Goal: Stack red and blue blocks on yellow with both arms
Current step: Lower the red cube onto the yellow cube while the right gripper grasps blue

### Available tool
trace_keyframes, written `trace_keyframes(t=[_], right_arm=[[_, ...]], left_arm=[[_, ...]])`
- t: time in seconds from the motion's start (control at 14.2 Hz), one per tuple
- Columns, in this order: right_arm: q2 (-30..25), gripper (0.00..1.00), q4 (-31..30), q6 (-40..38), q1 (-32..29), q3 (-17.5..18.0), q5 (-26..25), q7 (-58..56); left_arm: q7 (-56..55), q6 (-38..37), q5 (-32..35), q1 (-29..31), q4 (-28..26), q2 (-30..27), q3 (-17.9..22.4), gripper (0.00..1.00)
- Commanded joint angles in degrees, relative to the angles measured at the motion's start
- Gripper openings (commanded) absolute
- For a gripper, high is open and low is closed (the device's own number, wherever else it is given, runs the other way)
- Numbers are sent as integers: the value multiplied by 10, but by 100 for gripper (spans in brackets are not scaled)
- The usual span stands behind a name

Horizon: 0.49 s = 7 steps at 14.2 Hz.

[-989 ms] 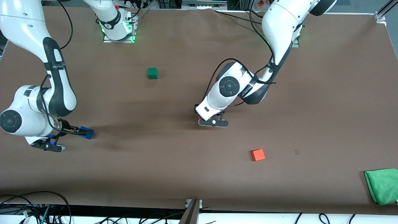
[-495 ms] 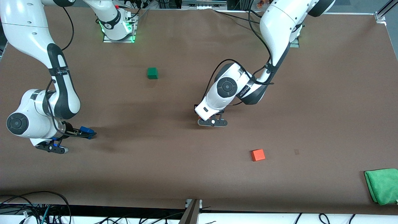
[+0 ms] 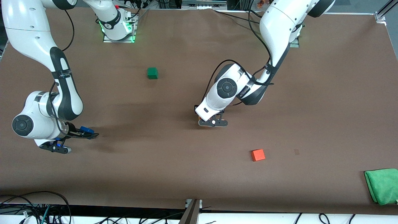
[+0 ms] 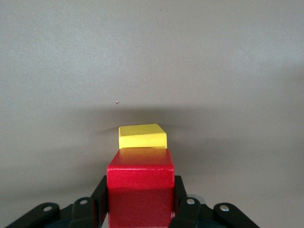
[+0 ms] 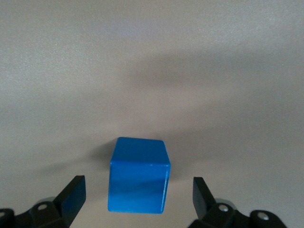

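Two arms mid-task: left gripper (image 4: 140, 209) has jaws clamped on red block (image 4: 140, 190), yellow cube (image 4: 142, 136) just ahead for stacking; right gripper (image 5: 138, 199) jaws spread wide astride blue block (image 5: 138, 181) on desk (image 3: 311, 109), ungrasped.

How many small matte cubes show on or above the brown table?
5: red cube in the left gripper over the yellow cube; blue cube between the open right gripper; green cube and orange cube alone.
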Motion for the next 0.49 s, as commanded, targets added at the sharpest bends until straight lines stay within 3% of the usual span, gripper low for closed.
trace_keyframes(t=[0.0, 0.21, 0.42], right_arm=[[-4, 100, -17, 25, -3, 1, 3, 5], [-4, 100, -25, 41, -6, 1, 3, 4], [-4, 99, -25, 39, -6, 1, 3, 5]], left_arm=[[-17, -11, -1, -10, 27, 10, 7, 3], [-34, -12, -1, -17, 46, 21, 8, 12], [-36, -12, -1, -17, 46, 21, 9, 15]])
